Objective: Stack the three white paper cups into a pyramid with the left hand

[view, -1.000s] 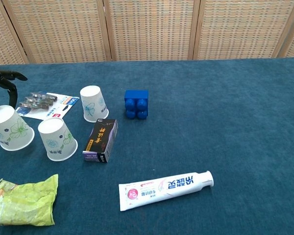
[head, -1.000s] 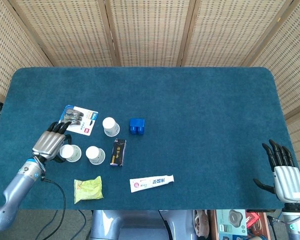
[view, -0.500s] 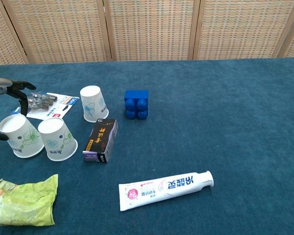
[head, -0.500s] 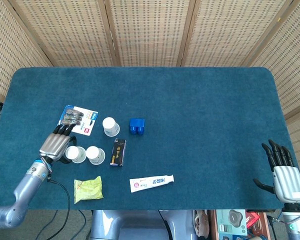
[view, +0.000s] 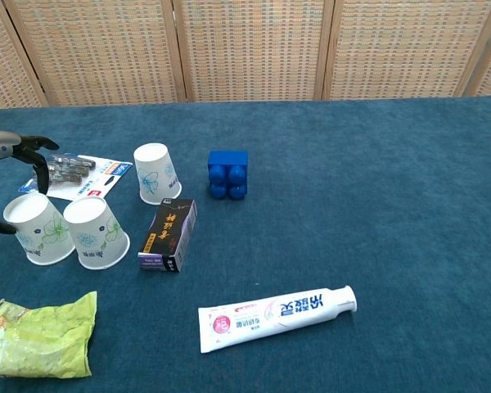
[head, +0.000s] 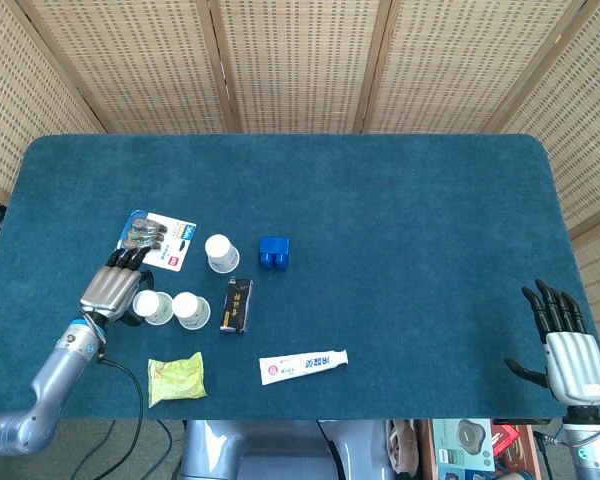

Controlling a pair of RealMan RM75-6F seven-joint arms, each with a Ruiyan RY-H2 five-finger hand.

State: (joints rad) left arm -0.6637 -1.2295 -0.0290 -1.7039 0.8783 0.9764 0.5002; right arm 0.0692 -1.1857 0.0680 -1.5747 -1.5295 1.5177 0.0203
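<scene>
Three white paper cups with a floral print stand upside down at the table's left. My left hand [head: 113,288] wraps the leftmost cup [head: 152,307] [view: 39,231], fingers over its far side and thumb on its left. That cup stands on the table against the second cup [head: 191,310] [view: 94,232]. The third cup [head: 220,252] [view: 155,173] stands apart, further back and to the right. In the chest view only part of my left hand [view: 20,150] shows at the frame's left edge. My right hand [head: 565,345] hangs open over the table's near right corner.
A black box [view: 168,235] lies just right of the cup pair, with a blue block [view: 228,173] behind it. A battery pack [view: 78,175] lies behind the held cup, a green packet [view: 39,337] in front of it, and a toothpaste tube [view: 277,317] near the front edge.
My left hand has slid the leftmost cup to the right until it stands against the second cup. The right hand has barely moved.
</scene>
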